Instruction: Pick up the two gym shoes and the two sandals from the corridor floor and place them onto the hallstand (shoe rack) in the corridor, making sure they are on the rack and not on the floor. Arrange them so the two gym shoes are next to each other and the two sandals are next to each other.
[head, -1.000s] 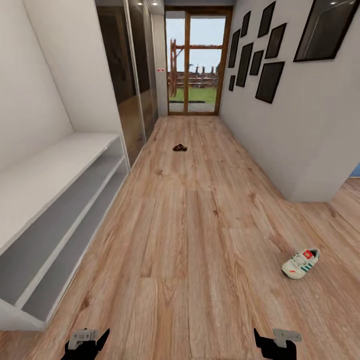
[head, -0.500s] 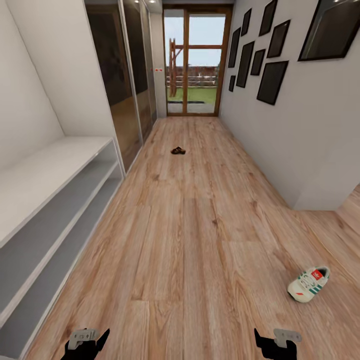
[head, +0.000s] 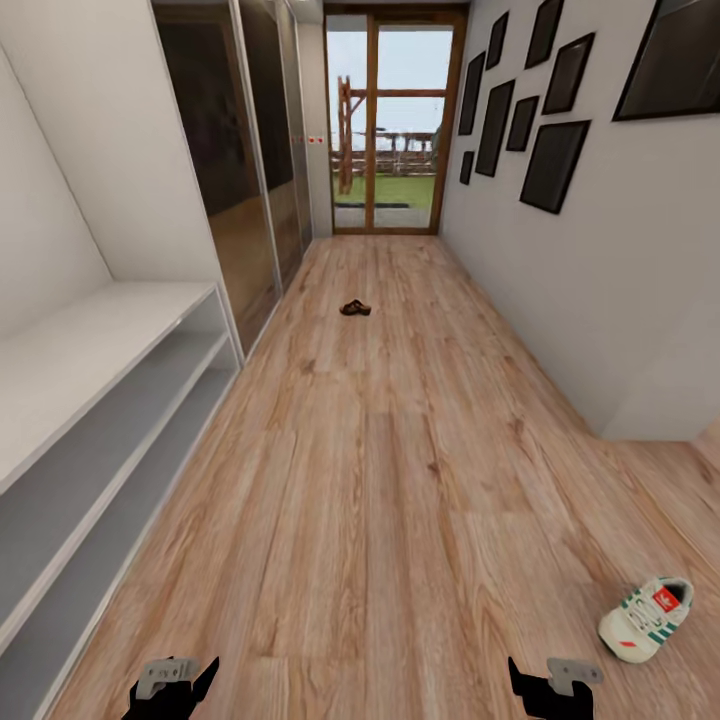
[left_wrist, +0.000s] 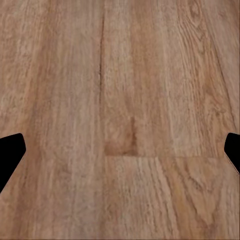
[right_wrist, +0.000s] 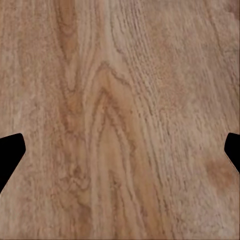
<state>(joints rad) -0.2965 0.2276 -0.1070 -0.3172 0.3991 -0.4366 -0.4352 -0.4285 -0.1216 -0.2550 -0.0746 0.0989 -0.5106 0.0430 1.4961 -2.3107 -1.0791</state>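
One white gym shoe (head: 647, 618) with green stripes and a red tongue patch lies on the wood-plank corridor floor (head: 380, 500), at the lower right. Far down the corridor a small dark brown sandal (head: 354, 308) rests on the floor; I cannot tell whether it is one or two. The pale grey-white hallstand (head: 95, 345) runs along the left wall, and the parts of its bench top and shelves that I see are bare. My left gripper (head: 175, 688) and right gripper (head: 552, 688) hang low at the bottom edge, both open and holding nothing, with bare floor between the fingertips (left_wrist: 11, 152) in the wrist views.
Dark mirrored wardrobe doors (head: 245, 170) follow the hallstand on the left. A white wall with black frames (head: 555, 150) bounds the right side and ends at a corner (head: 650, 425). A glazed wooden door (head: 390, 120) closes the far end.
The whole view has advanced down the corridor, so the gym shoe sits lower and further right in the picture. Both grippers keep their pose and stay open.
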